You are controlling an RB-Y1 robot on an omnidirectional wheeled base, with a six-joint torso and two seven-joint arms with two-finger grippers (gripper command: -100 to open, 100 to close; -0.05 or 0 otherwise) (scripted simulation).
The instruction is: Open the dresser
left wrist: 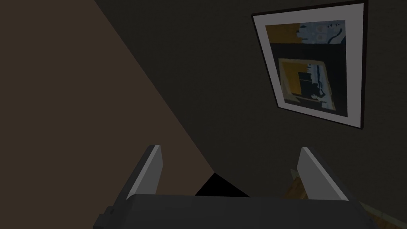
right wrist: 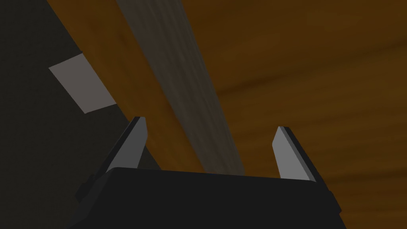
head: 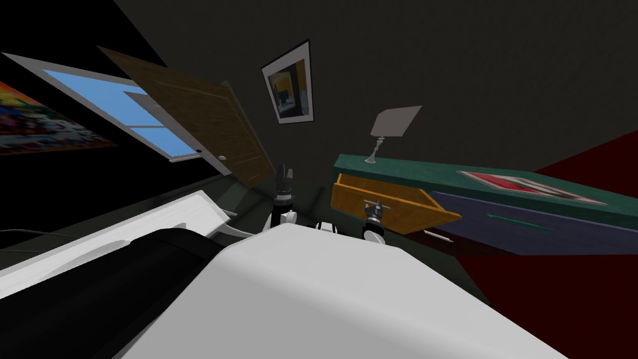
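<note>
The dresser [head: 436, 177] has a dark green top and stands ahead to the right. Its upper left drawer [head: 405, 201], orange-brown wood, is pulled out and slants toward me. My right gripper [head: 374, 205] is at that drawer's front. In the right wrist view the right gripper [right wrist: 210, 147] is open, and the drawer's grey bar handle [right wrist: 187, 91] runs between its fingers without touching either. The wooden drawer front [right wrist: 310, 79] lies right behind the handle. My left gripper [head: 285, 173] is raised to the left of the dresser, and the left gripper [left wrist: 230, 173] is open with nothing in it.
A lamp [head: 389, 128] and a flat red and white thing [head: 529, 185] sit on the dresser top. A dark blue drawer front [head: 529, 227] is closed at the right. A brown door [head: 205, 124] stands open at the left, with a white-edged piece of furniture [head: 124, 230] close by.
</note>
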